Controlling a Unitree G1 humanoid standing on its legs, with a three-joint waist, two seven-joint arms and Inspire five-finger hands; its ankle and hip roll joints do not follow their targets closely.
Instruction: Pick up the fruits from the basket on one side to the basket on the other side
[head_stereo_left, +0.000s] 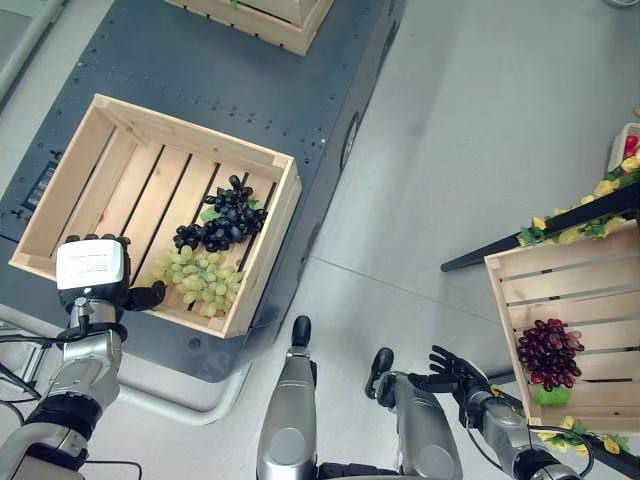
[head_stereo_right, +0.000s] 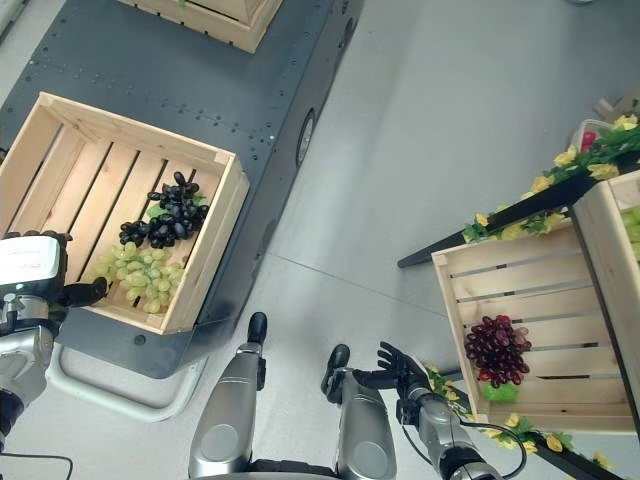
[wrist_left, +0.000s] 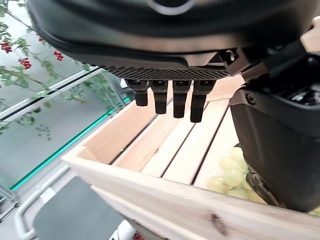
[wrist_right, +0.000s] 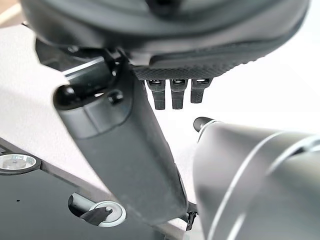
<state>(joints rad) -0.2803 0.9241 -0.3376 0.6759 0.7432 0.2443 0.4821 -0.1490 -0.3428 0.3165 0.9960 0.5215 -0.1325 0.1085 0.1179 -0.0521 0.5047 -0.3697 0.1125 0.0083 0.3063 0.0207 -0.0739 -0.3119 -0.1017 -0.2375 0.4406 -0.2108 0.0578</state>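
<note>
The left hand (head_stereo_left: 93, 270) hovers over the near edge of the left crate (head_stereo_left: 70, 186), its fingers (wrist_left: 174, 102) straight and side by side, its thumb out toward the green grapes (head_stereo_left: 198, 279); it holds nothing. The green grapes lie in the crate's near right corner, and the black grapes (head_stereo_left: 225, 217) touch them just behind. The crate stands on a dark platform (head_stereo_left: 200, 70). The right hand (head_stereo_left: 455, 374) hangs low above the floor, fingers spread and empty, near the right crate (head_stereo_left: 560, 270), where red grapes (head_stereo_left: 548, 353) lie.
</note>
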